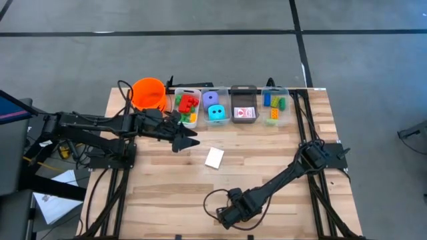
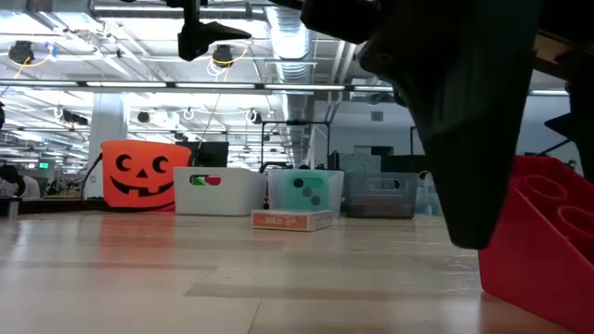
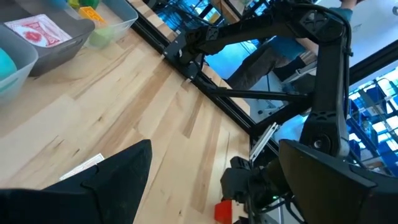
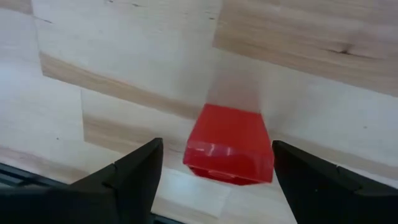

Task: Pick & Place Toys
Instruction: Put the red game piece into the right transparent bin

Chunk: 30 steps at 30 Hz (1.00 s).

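1. We saw the table (image 1: 160, 200) with a row of containers at its far edge, an orange bucket (image 1: 149, 93) and four clear bins (image 1: 230, 105), which we judged to be the sorted homes for the toys.
2. Our left gripper (image 1: 189, 140) hung above the table in front of the bins, fingers apart and empty; we took it to be waiting.
3. Our right gripper (image 4: 214, 180) was down at the near edge, its fingers spread either side of a red brick (image 4: 229, 144) lying on the wood, apparently lined up to close, with no grip yet.
4. A card pack (image 1: 214, 157) lay alone mid-table, seemingly not yet sorted.
5. The bucket bore a jack-o'-lantern face; print on the red-and-white pack was too small for us to read.
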Motion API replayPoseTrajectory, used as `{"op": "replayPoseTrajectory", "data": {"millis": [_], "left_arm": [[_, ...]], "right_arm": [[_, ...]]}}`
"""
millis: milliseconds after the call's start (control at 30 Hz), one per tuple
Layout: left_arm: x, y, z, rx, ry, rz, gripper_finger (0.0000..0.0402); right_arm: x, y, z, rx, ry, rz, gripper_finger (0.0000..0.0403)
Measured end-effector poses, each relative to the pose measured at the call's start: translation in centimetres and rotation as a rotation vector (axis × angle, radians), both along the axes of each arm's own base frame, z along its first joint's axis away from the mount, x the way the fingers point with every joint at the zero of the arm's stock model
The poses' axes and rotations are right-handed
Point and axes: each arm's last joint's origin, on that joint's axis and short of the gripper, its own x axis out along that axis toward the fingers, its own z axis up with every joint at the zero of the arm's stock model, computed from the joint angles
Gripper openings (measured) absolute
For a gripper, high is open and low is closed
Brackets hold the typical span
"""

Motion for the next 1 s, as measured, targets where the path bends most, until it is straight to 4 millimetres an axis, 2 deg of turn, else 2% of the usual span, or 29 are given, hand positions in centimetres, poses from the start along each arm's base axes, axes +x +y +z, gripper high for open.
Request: {"op": "replayPoseTrajectory", "data": {"millis": [233,333,433,600,633,833,1000], "left_arm": [[0.0,0.0,0.0,0.031,-0.005,-0.009,0.0343],[0.0,0.0,0.0,0.031,-0.004,-0.009,0.0343],[0.0,0.0,0.0,0.031,-0.003,-0.009,0.0343],[0.0,0.0,0.0,0.032,-0.003,-0.009,0.0343],[0.0,0.0,0.0,0.032,-0.003,-0.009,0.0343],[0.0,0.0,0.0,0.032,-0.003,-0.009,0.0343],[0.0,0.0,0.0,0.07,-0.005,-0.022,0.0343]], "right_arm": [[0.2,-0.2,0.0,0.017,0.005,-0.005,0.0288],[0.2,-0.2,0.0,0.048,0.028,0.0,0.027],[0.3,-0.4,0.0,0.056,0.029,-0.004,0.0231],[0.4,-0.6,0.1,0.056,0.035,-0.011,0.0131],[0.4,-0.6,0.1,0.056,0.034,-0.011,0.0121],[0.5,-1.3,0.4,0.041,0.043,0.0,0.0126],[-0.1,-2.7,2.1,0.015,0.095,-0.013,0.0126]]}}
